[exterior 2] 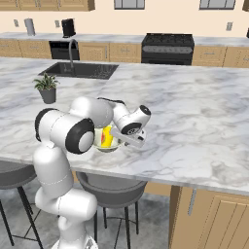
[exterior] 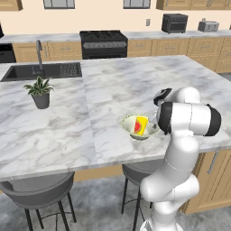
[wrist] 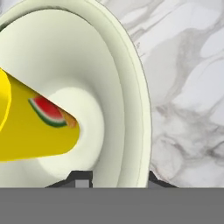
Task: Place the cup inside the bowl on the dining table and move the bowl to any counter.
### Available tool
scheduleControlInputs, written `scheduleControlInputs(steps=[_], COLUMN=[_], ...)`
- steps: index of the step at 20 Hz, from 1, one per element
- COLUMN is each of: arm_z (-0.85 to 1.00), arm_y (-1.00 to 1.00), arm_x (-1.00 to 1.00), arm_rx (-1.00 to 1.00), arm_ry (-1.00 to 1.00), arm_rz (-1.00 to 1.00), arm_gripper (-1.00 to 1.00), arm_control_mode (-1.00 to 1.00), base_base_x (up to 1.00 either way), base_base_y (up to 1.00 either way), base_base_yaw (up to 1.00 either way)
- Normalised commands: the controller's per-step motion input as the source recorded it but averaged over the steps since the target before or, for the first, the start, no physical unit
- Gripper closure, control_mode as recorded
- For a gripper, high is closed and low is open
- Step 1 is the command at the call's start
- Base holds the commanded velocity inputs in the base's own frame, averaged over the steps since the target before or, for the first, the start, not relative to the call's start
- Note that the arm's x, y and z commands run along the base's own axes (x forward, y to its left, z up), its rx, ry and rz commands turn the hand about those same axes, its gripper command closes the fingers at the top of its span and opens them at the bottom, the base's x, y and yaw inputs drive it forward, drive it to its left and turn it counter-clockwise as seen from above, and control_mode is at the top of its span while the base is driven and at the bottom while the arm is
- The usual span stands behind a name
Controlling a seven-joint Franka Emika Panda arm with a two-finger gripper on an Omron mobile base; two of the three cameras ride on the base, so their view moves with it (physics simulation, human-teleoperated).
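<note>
White robot arm with dark joints

Glossy, rounded white arm (exterior: 180, 153) segments swell like bulbs; wide black bands ring the joints, and a flat grey plate sits at the wrist end.

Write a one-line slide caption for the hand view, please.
Yellow cup lying tilted inside the cream bowl on the marble dining table.
</note>
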Motion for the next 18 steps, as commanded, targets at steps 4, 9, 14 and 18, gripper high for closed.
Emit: scheduleControlInputs(steps=[4, 9, 14, 18], arm_z=[0.00, 0.13, 0.22, 0.17], arm_y=[0.00, 0.00, 0.00, 0.00], arm_x=[0.00, 0.00, -0.01, -0.01], arm_rx=[0.00, 0.00, 0.00, 0.03], arm_ry=[0.00, 0.00, 0.00, 0.02], arm_rz=[0.00, 0.00, 0.00, 0.00], arm_gripper=[1.00, 1.00, 1.00, 1.00], arm_control_mode=[-1.00, -1.00, -1.00, -1.00], base_base_x=[0.00, 0.00, 0.00, 0.00], base_base_y=[0.00, 0.00, 0.00, 0.00], base_base_yaw=[0.00, 0.00, 0.00, 0.00])
